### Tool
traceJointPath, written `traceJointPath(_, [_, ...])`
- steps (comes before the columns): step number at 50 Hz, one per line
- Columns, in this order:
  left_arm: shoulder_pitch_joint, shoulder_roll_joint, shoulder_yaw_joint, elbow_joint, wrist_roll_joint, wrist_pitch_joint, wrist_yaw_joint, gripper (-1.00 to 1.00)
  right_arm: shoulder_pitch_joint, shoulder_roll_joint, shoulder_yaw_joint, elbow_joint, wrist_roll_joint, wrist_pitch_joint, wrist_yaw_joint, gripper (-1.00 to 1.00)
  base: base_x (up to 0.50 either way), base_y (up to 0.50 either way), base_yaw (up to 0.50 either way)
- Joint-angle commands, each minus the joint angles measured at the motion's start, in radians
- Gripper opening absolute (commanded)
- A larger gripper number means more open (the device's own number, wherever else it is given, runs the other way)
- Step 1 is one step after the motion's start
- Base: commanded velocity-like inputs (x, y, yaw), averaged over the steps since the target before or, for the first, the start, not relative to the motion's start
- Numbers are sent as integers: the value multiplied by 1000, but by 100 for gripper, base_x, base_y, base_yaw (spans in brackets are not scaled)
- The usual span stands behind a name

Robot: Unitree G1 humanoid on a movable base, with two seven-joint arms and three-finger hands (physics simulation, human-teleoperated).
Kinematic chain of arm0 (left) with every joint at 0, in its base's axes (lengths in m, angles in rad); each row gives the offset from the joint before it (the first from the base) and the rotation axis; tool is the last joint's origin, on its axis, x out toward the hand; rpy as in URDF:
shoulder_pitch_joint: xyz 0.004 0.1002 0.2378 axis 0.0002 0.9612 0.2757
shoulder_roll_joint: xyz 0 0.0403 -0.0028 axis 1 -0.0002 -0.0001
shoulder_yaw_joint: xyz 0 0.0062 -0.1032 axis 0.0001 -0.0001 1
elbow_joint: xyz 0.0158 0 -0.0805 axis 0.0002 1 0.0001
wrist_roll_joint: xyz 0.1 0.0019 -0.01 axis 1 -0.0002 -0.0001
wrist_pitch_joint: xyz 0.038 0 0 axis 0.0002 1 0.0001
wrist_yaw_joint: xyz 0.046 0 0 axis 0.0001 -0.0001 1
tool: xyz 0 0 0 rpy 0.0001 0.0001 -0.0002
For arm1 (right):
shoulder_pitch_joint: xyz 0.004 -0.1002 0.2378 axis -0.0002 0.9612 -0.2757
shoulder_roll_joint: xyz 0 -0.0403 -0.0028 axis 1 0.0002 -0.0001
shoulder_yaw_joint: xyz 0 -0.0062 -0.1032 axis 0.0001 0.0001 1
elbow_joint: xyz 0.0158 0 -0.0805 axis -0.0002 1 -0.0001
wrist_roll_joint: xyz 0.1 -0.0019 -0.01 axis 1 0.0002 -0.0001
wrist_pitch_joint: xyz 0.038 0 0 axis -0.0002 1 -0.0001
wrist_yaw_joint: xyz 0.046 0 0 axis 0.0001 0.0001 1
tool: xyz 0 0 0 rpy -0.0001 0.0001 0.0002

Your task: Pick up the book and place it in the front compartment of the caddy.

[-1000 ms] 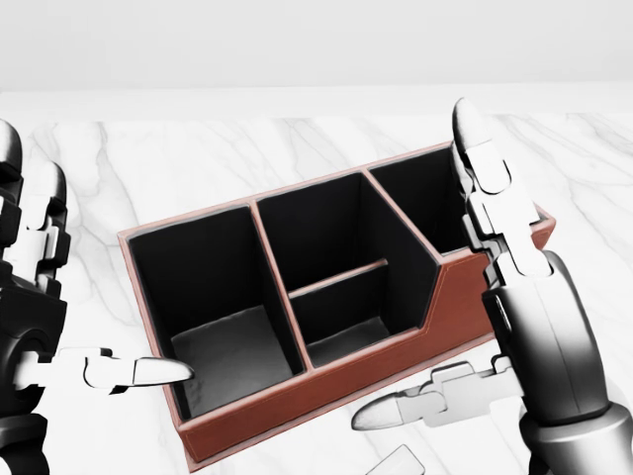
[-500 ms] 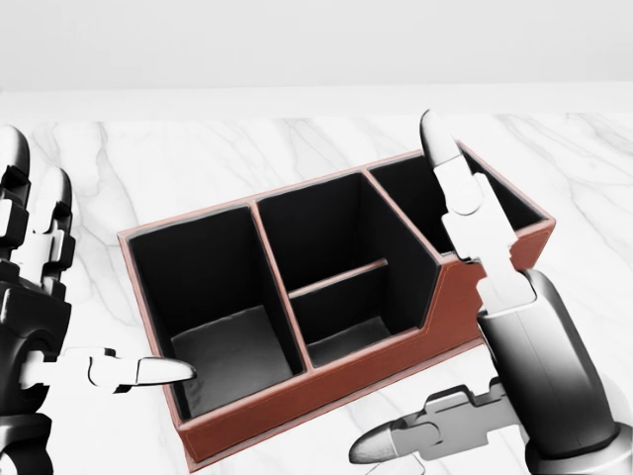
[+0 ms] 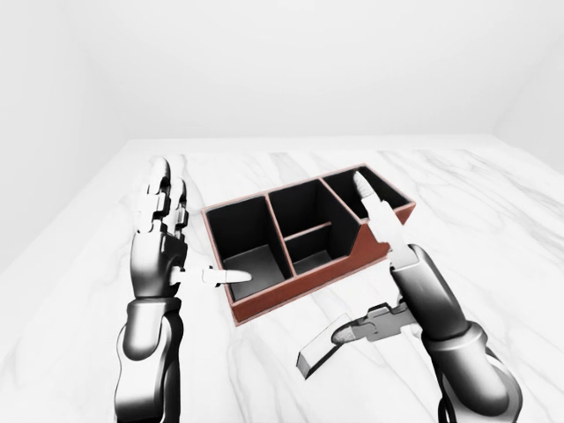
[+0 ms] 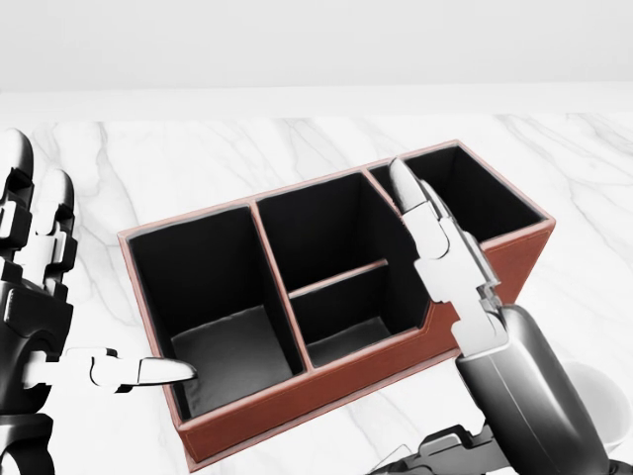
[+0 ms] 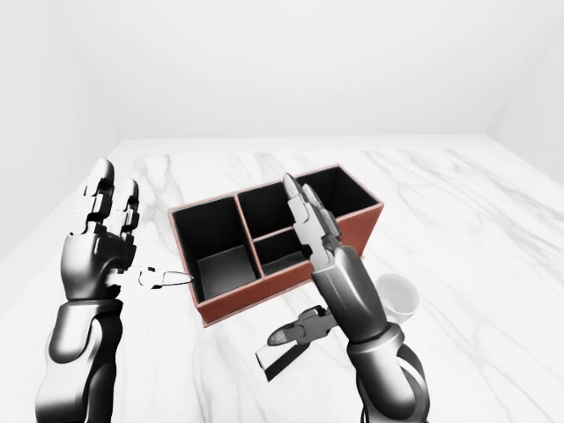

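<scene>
Book (image 3: 315,355): one only, a pale slab lying flat on the marble table (image 3: 493,247), just beneath the thumb of my right hand (image 3: 388,264) and toward the bottom of the left-eye view from the caddy (image 3: 304,242). I cannot tell whether my thumb touches it. My right hand stands wide, its two long fingers (image 4: 425,223) stretched straight out over the caddy's rim and its thumb spread low toward the book; it holds nothing. My left hand (image 3: 159,242) is spread wide too, two fingers pointing up and the thumb (image 4: 148,371) reaching sideways to the caddy's near left corner, touching or almost touching the wall there; it is empty.

One caddy sits between my hands: reddish-brown outside, black inside, with four compartments that I count, one large at my left hand's side, two smaller ones split by a low divider in the middle, and one at the far right end. All four are empty. One white cup (image 5: 398,300) stands just beside my right forearm, on its outer side, seen in the right-eye view.
</scene>
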Motion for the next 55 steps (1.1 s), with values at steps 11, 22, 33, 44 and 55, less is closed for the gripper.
traceJointPath(11, [0,0,1,2,0,0,-1,100,66,-5,50,-36,-74,0,18,100,0,0,0])
traceJointPath(22, [0,1,0,0,1,0,-1,100,87,-10,72,-42,-104,0,19,100,0,0,0])
traceJointPath(33, [-2,1,3,-2,-1,0,-1,100,104,-17,97,-43,-143,0,21,100,0,0,0])
traceJointPath(44, [-4,2,6,10,-2,0,-2,100,127,-23,112,-29,-160,0,9,100,0,0,0])
traceJointPath(55, [-7,4,8,11,-3,0,0,100,160,-35,127,11,-201,0,-23,100,0,0,0])
